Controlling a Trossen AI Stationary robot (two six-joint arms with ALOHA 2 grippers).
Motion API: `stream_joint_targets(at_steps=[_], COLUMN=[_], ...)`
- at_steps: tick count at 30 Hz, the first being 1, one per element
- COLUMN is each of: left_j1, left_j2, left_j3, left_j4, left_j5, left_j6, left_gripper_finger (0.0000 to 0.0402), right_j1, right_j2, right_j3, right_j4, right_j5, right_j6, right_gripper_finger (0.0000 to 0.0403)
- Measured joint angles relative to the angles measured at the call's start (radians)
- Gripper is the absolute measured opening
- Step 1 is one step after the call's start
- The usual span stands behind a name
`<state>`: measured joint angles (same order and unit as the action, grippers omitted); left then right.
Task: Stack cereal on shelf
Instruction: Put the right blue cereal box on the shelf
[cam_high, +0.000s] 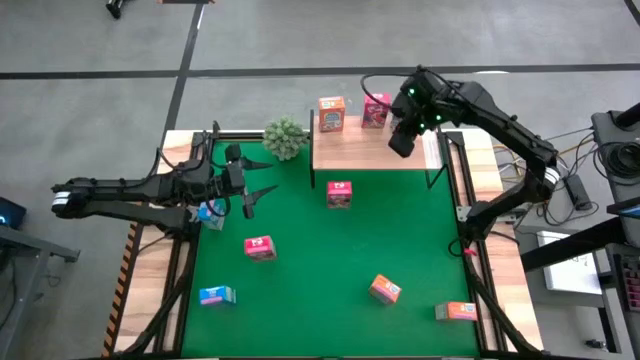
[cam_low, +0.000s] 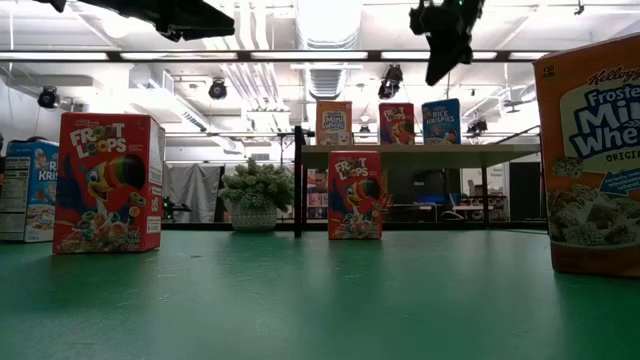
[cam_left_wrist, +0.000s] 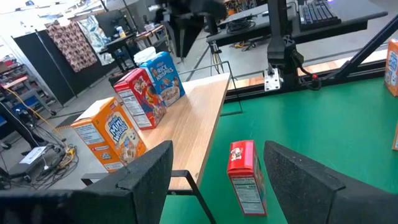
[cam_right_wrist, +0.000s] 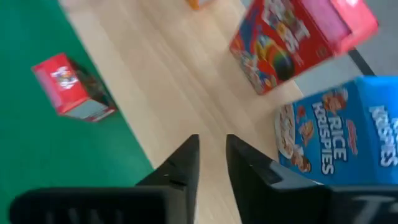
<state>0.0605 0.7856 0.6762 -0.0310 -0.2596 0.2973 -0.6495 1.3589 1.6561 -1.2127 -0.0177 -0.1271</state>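
The wooden shelf (cam_high: 375, 152) stands at the table's far edge. An orange cereal box (cam_high: 331, 113), a red one (cam_high: 376, 110) and a blue one (cam_low: 441, 121) stand upright in a row on it. My right gripper (cam_right_wrist: 212, 155) hovers above the shelf's right part, beside the blue box (cam_right_wrist: 336, 137). Its fingers are close together with nothing between them. My left gripper (cam_high: 250, 195) hangs open over the table's left side, facing the shelf and holding nothing. A red box (cam_high: 339, 193) stands on the green table in front of the shelf.
More cereal boxes stand on the green table: blue (cam_high: 211, 211) under my left arm, red (cam_high: 259, 247), blue (cam_high: 216, 295), orange (cam_high: 385, 289) and orange (cam_high: 456, 311) near the front right. A small green plant (cam_high: 285, 137) sits left of the shelf.
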Motion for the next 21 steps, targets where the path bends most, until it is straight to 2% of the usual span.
stream_joint_targets(at_steps=[6,10,15,21], left_j1=[0.0,0.0,0.0,0.0], left_j2=[0.0,0.0,0.0,0.0], left_j3=[0.0,0.0,0.0,0.0], left_j4=[-0.002,-0.002,-0.002,-0.002], left_j5=[0.0,0.0,0.0,0.0], left_j6=[0.004,0.005,0.008,0.008], left_gripper_finger=[0.0235,0.0235,0.0235,0.0235], right_j1=[-0.025,-0.055,-0.089,-0.133], right_j2=[-0.081,-0.112,-0.118,-0.116], right_j3=[-0.197,-0.286,-0.345,-0.354], right_j4=[0.169,0.249,0.31,0.322], right_j5=[0.07,0.157,0.2,0.212], right_j6=[0.005,0.002,-0.018,-0.042], right_gripper_finger=[0.0013,0.0009,0.0009,0.0009])
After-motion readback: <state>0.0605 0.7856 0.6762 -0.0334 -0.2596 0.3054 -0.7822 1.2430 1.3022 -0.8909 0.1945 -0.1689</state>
